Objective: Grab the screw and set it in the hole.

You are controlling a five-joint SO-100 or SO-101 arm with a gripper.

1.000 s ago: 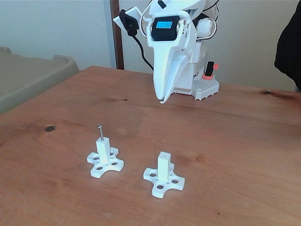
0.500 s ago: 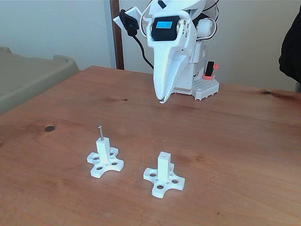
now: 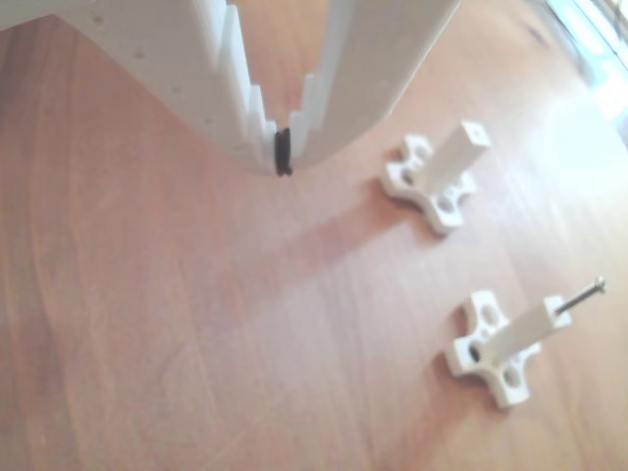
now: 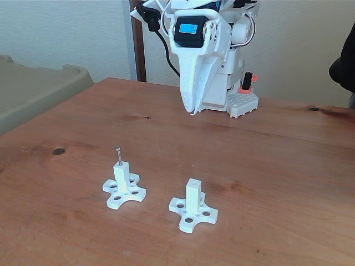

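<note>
Your gripper (image 4: 191,112) hangs above the far part of the wooden table (image 4: 277,166), close to the arm's base (image 4: 241,102) at the far edge, and it touches nothing. Its jaws are together: in the other view the two black pads (image 3: 283,152) meet at the tips with nothing between them.

The screw (image 4: 118,155) stands upright in the top of the left white post (image 4: 122,176), as the fixed view shows it, with its head up and most of its shank bare above the post. That post sits toward the near left part of the table, well apart from your gripper. In the other view the same screw (image 3: 581,295) sticks out of the lower post (image 3: 515,337).

The second white post (image 4: 192,197) stands just to the right of the first in the fixed view, nearer the front edge. Its hole (image 4: 193,181) is a small dark dot in the top face, and it is open. In the other view that hole (image 3: 477,129) shows on the upper post (image 3: 453,158).
</note>
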